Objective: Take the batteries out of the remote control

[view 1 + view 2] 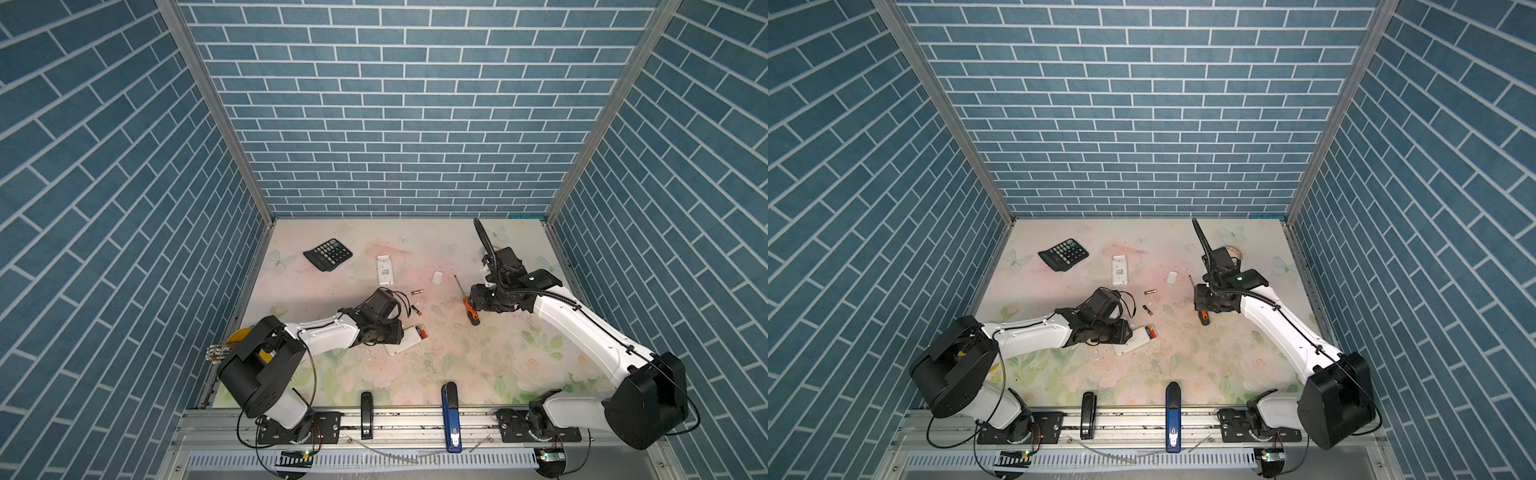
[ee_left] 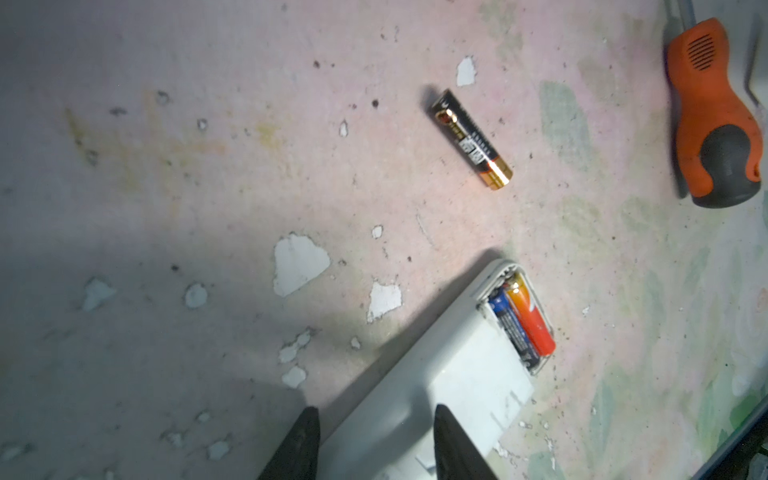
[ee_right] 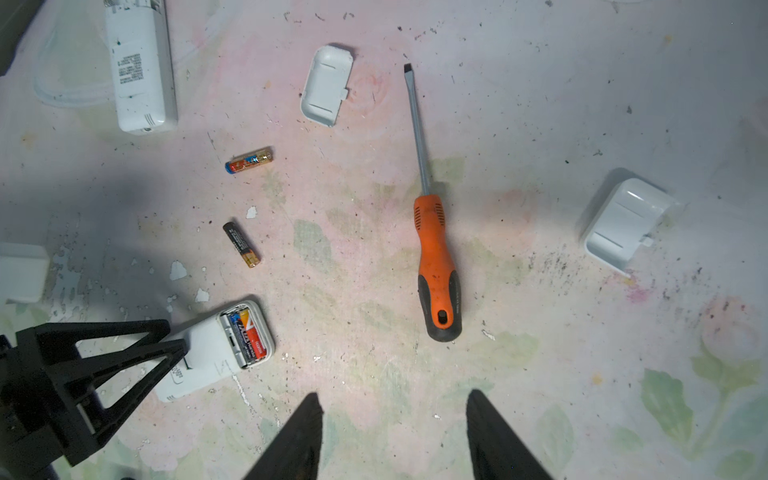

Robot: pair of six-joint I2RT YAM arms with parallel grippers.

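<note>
Left end effector (image 2: pixel 374 409) at remote (image 2: pixel 469 374), grip unclear | left wrist misses orange battery (image 3: pixel 248 161)

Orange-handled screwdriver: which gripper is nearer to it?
Right. The right gripper hovers open close by the orange-handled screwdriver, which lies just beyond its fingertips; the left gripper is farther off, at the white remote control.

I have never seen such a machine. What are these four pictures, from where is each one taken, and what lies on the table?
Two robot arms stand at a table. Two pictures look down from above; two come from cameras on the wrists. The left arm's jaws rest on a white remote, its lid off, two batteries inside; whether they clamp it I cannot tell. Two loose batteries lie nearby. The right arm's jaws are open and empty, near an orange screwdriver. A calculator lies farther back.
</note>
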